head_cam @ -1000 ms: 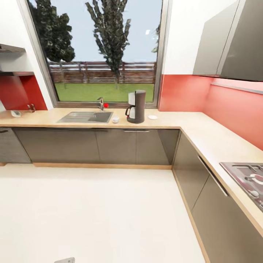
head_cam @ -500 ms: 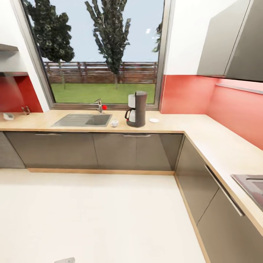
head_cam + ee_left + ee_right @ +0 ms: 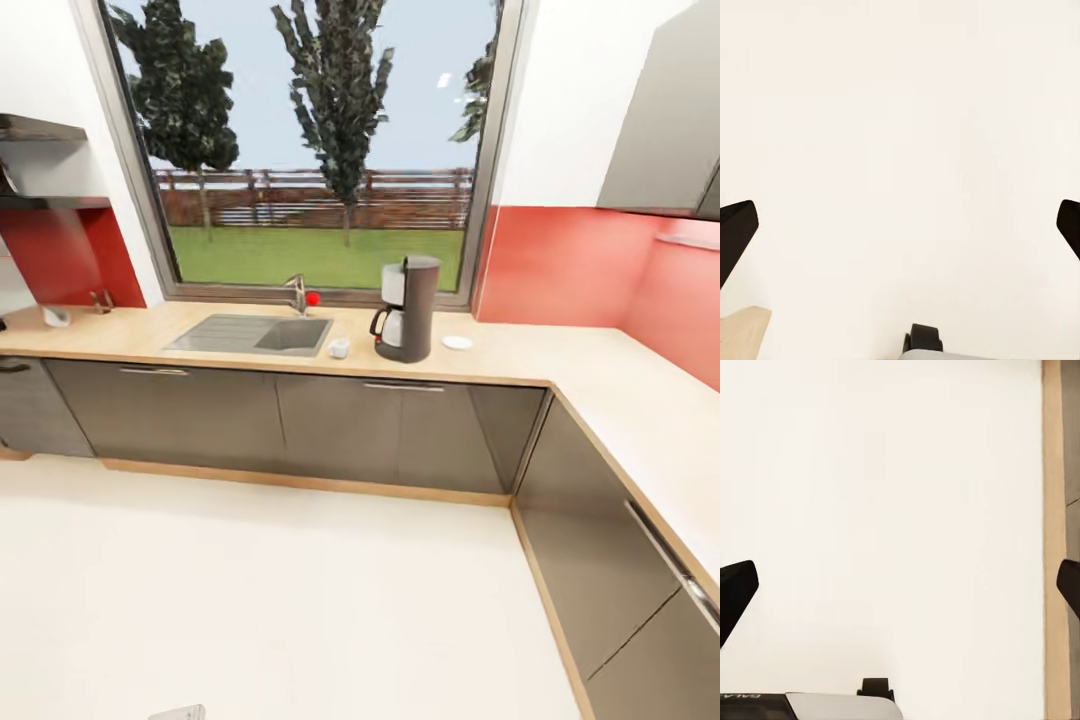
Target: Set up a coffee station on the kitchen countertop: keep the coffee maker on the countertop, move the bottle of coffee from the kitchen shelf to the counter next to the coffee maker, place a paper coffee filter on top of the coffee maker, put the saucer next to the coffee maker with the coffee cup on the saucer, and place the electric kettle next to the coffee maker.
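Head view toward far countertop [image 3: 560, 352]; wrist views floorward

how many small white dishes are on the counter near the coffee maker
2. The coffee cup stands on the kitchen countertop between the sink and the coffee maker. The saucer lies on the coffee maker's other side, toward the corner. More may be hidden behind the machine.

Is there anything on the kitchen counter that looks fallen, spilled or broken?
Nothing stands out. The coffee maker stands upright on the counter, with the cup upright beside the sink and the saucer lying flat on its other side.
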`<state>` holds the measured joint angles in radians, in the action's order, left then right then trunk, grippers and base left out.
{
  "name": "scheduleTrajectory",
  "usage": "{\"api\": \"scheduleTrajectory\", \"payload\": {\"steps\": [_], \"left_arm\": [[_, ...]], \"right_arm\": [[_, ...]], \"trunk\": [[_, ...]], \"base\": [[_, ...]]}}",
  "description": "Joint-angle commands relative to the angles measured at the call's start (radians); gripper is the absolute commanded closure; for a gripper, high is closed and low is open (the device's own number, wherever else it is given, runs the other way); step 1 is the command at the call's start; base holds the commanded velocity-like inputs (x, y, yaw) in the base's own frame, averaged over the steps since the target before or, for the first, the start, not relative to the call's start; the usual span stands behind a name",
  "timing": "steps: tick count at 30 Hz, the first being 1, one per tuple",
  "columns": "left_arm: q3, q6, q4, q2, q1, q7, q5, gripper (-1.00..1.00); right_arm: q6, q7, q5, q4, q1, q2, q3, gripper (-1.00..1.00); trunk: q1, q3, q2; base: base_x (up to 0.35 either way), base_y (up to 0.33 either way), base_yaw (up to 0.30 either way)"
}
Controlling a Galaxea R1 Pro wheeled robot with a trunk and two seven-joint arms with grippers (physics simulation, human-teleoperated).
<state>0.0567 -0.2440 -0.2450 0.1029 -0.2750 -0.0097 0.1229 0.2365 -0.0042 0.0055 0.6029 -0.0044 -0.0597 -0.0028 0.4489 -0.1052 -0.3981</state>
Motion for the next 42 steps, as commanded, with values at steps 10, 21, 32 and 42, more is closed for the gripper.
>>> {"api": "scheduleTrajectory", "payload": {"steps": [10,21,32,42], "left_arm": [[0.000,-0.003,0.001,0.000,-0.001,-0.001,0.008,-1.00],[0.000,-0.003,0.001,0.000,-0.001,-0.001,0.008,-1.00],[0.000,-0.003,0.001,0.000,-0.001,-0.001,0.008,-1.00],[0.000,-0.003,0.001,0.000,-0.001,-0.001,0.008,-1.00]], "right_arm": [[0.003,0.000,0.001,0.000,-0.001,0.000,0.000,-1.00],[0.003,0.000,0.001,0.000,-0.001,0.000,0.001,-1.00],[0.003,0.000,0.001,0.000,0.000,0.000,0.001,-1.00],[0.003,0.000,0.002,0.000,0.000,0.000,0.003,-1.00]], "trunk": [[0.001,-0.002,-0.002],[0.001,-0.002,-0.002],[0.001,-0.002,-0.002],[0.001,-0.002,-0.002]], "base": [[0.336,0.000,0.276],[0.336,0.000,0.277],[0.336,0.000,0.277],[0.336,0.000,0.277]]}}
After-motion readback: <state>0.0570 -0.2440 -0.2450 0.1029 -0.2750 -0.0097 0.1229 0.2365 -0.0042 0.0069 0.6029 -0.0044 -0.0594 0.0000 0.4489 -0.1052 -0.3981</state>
